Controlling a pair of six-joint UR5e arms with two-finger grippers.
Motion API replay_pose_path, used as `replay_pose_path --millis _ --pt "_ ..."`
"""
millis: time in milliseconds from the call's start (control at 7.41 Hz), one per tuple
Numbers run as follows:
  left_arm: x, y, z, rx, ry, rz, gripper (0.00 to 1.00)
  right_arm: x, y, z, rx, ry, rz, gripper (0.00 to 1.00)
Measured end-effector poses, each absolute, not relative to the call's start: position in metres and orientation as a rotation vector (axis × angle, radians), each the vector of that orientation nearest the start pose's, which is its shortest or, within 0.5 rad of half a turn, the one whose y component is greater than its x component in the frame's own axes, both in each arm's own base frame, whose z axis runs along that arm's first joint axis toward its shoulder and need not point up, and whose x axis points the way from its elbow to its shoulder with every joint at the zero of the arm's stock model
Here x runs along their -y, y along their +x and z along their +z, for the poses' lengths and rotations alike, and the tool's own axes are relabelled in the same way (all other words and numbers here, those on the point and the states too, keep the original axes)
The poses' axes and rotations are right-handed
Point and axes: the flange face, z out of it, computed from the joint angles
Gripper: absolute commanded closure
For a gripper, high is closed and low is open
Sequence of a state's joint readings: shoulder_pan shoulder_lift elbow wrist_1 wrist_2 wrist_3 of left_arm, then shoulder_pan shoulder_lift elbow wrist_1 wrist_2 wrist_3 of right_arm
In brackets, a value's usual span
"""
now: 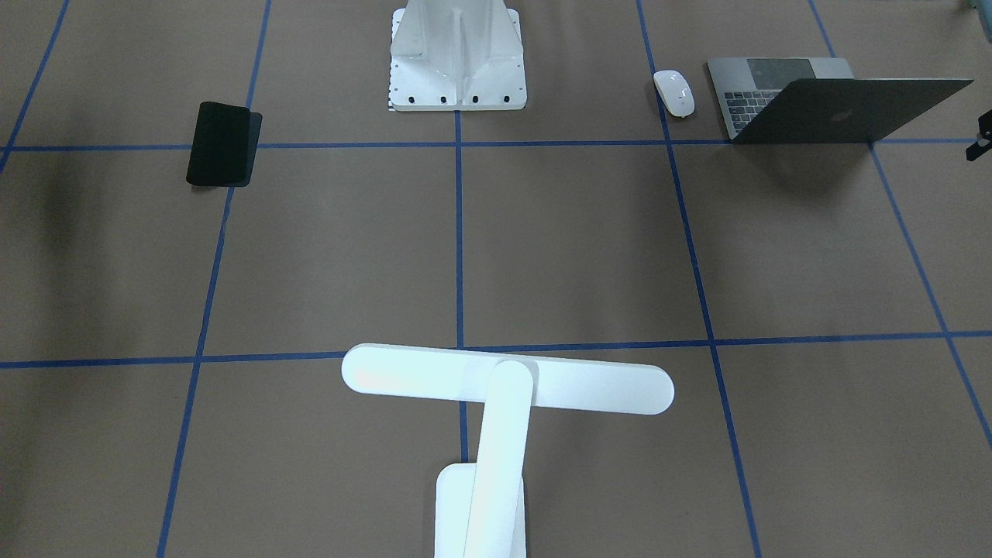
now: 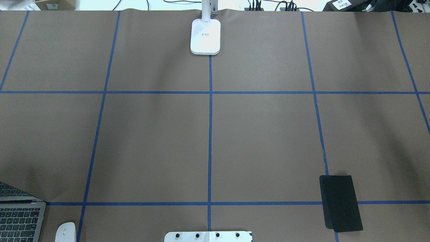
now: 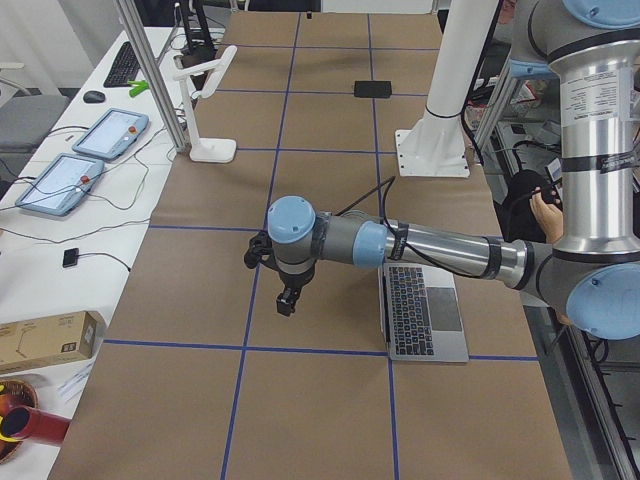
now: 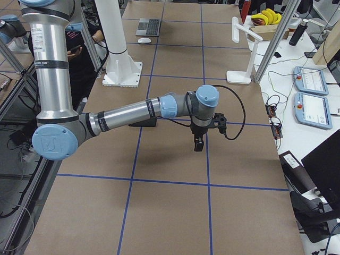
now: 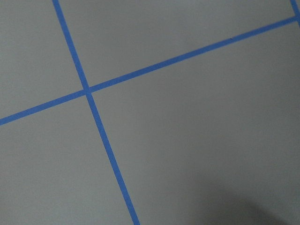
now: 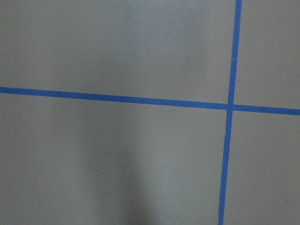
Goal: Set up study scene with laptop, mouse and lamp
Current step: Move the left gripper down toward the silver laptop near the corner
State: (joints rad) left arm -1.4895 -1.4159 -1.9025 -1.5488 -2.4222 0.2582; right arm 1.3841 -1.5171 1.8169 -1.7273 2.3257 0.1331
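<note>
The laptop [image 1: 821, 105] stands open at the robot-side edge on my left, also in the overhead view [image 2: 20, 220] and the left view [image 3: 425, 310]. The white mouse [image 1: 673, 93] lies right beside it, toward the pedestal [image 2: 65, 232]. The white lamp [image 1: 504, 387] stands upright at the far edge, its base on the middle line [image 2: 205, 37]. My left gripper [image 3: 288, 298] hangs over bare paper just beyond the laptop. My right gripper [image 4: 198, 143] hangs over bare paper near the black box. Both show only in side views, and both are open.
A black box [image 1: 223, 145] lies on my right side [image 2: 340, 203]. The white ribbed pedestal [image 1: 457, 62] stands at the robot-side middle. Blue tape lines [image 5: 89, 91] grid the brown paper. Operator tablets [image 3: 110, 135] sit beyond the far edge.
</note>
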Motion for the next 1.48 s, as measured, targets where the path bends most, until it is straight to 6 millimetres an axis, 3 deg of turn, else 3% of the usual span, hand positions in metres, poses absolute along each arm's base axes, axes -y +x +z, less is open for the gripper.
replay_pose_path --millis 405,675,810,945,1215,1485 --pt "0.413 -0.005 0.515 -0.850 0.298 0.501 0.00 0.509 -0.043 0.528 0.768 0.005 -0.129 0.00" --pt "0.404 0.045 0.494 -0.930 0.284 0.630 0.00 0.509 -0.045 0.530 0.768 0.000 -0.131 0.00" --pt "0.392 0.073 0.480 -0.978 0.268 0.705 0.00 0.510 -0.045 0.531 0.768 -0.003 -0.130 0.00" --pt "0.375 0.088 0.468 -1.036 0.253 0.750 0.00 0.510 -0.046 0.532 0.767 -0.005 -0.130 0.00" --pt "0.353 0.097 0.456 -1.106 0.235 0.784 0.00 0.509 -0.048 0.533 0.766 -0.009 -0.134 0.00" --pt "0.344 0.115 0.450 -1.122 0.231 0.851 0.00 0.509 -0.050 0.533 0.764 -0.010 -0.136 0.00"
